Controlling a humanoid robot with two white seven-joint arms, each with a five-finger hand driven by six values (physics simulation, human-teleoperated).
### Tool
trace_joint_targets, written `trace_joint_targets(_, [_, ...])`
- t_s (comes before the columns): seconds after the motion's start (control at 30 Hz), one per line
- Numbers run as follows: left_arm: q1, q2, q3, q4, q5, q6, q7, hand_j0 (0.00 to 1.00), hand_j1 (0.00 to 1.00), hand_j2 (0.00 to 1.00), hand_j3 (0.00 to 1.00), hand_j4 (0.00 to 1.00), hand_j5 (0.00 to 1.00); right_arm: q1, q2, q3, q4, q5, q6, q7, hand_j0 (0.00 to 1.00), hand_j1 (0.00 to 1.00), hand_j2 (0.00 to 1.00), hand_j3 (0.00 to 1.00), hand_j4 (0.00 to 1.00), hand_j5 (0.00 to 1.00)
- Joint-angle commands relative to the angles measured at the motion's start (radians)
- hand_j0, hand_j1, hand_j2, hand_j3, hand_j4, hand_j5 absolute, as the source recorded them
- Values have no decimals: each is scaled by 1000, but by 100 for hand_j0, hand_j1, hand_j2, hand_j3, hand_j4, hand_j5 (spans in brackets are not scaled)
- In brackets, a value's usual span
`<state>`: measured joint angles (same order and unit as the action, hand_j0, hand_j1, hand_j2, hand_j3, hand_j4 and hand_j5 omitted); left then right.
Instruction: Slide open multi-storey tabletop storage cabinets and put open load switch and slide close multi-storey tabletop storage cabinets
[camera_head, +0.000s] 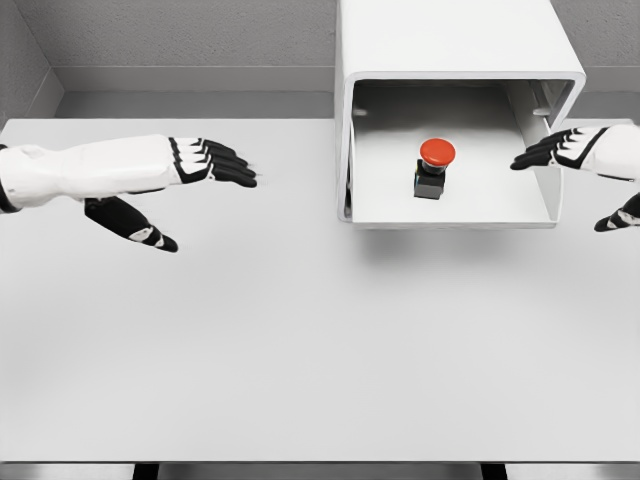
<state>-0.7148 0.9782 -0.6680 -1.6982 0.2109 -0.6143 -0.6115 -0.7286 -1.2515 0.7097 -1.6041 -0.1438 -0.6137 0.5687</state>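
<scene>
White storage cabinet (455, 60) at table (300, 350) rear, its drawer (455, 205) slid out, red-capped load switch (434, 167) upright inside, right hand (560, 148) fingers extended empty at drawer's right wall, left hand (195, 170) spread empty, well apart

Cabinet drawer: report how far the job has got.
Done: the drawer of the cabinet is slid out, and the red-capped switch stands upright inside it. In hand: the right hand, fingers open, sits at the drawer's right edge, holding nothing. The left hand hovers open over the table. Left: slide the drawer closed.
</scene>
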Motion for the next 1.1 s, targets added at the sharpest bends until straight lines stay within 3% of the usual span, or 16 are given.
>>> trace_joint_targets(0.0, [2, 30, 2, -5, 15, 3, 1, 100, 100, 100, 100, 100, 100, 0, 40, 2, 0, -6, 3, -1, 100, 100, 100, 100, 100, 100])
trace_joint_targets(0.17, [3, 30, 2, -6, 13, 3, 1, 100, 100, 100, 100, 100, 100, 2, 93, -6, 12, 1, 3, -3, 100, 100, 100, 100, 100, 100])
trace_joint_targets(1.07, [2, 24, -5, -3, 13, 3, 1, 100, 100, 100, 100, 100, 100, 48, 83, -18, 36, 1, 3, -39, 100, 100, 100, 100, 100, 100])
